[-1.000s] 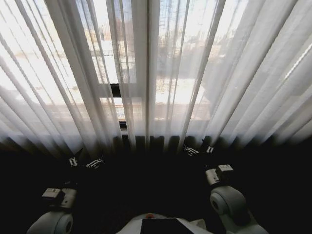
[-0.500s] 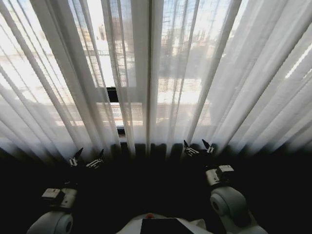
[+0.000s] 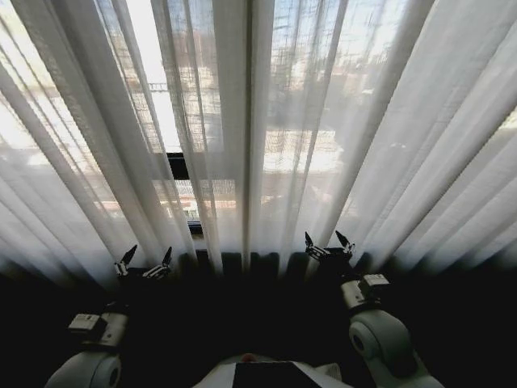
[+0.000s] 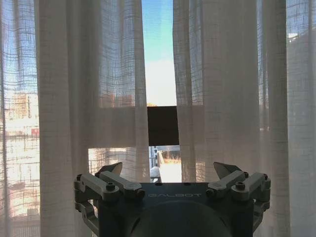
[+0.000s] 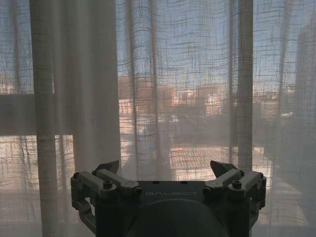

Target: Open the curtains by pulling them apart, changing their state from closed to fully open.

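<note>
The curtains hang closed across the window as sheer cream pleated panels, the left panel (image 3: 89, 162) and the right panel (image 3: 380, 145). A narrow slit between their edges shows in the left wrist view, between one edge (image 4: 123, 98) and the other (image 4: 197, 98). My left gripper (image 3: 145, 261) (image 4: 168, 168) is open, low before the hem and facing that slit. My right gripper (image 3: 329, 243) (image 5: 165, 165) is open too, facing unbroken curtain fabric (image 5: 177, 89). Neither holds any fabric.
A black window frame bar (image 4: 163, 126) (image 3: 178, 166) shows through the slit, with bright sky and buildings beyond. The floor below the hem is dark. My torso (image 3: 266, 373) and both arm shoulders sit at the bottom of the head view.
The whole head view has shifted: the curtains loom larger and nearer, so the camera has moved toward them. Both grippers keep their places in the picture and stay open.
</note>
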`<state>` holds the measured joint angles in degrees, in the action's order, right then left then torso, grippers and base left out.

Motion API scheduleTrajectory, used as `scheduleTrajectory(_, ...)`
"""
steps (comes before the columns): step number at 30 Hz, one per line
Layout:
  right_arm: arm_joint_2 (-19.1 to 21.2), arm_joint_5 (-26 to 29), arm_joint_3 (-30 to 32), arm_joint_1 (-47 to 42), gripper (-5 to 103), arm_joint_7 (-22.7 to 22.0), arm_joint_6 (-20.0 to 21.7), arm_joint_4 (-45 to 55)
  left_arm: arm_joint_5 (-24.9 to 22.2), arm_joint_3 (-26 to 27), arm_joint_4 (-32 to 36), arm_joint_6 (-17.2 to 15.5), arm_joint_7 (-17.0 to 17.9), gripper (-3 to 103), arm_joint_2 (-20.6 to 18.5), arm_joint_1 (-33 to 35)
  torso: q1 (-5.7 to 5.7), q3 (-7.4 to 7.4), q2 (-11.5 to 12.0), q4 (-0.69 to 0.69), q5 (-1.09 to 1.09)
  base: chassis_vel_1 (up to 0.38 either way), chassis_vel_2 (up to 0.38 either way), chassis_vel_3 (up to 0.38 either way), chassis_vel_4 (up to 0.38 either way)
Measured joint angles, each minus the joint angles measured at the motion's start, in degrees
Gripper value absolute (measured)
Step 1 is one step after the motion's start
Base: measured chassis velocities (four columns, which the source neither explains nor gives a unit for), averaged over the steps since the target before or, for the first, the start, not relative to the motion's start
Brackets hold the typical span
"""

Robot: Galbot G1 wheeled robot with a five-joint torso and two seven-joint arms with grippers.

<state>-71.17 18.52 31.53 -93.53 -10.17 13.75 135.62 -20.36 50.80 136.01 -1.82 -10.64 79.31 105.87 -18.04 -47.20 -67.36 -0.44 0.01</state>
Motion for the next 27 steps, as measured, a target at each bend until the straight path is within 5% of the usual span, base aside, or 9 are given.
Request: scheduleTrajectory(27, 0.0, -1.7, 0.0, 0.3, 100, 1.1, -0.4, -0.4, 0.2, -0.2, 0.2, 0.3, 0.0, 100, 0.7, 0.1, 0.05, 0.01, 0.0, 0.0, 0.01, 0.057, 0.063, -0.054, -0.067)
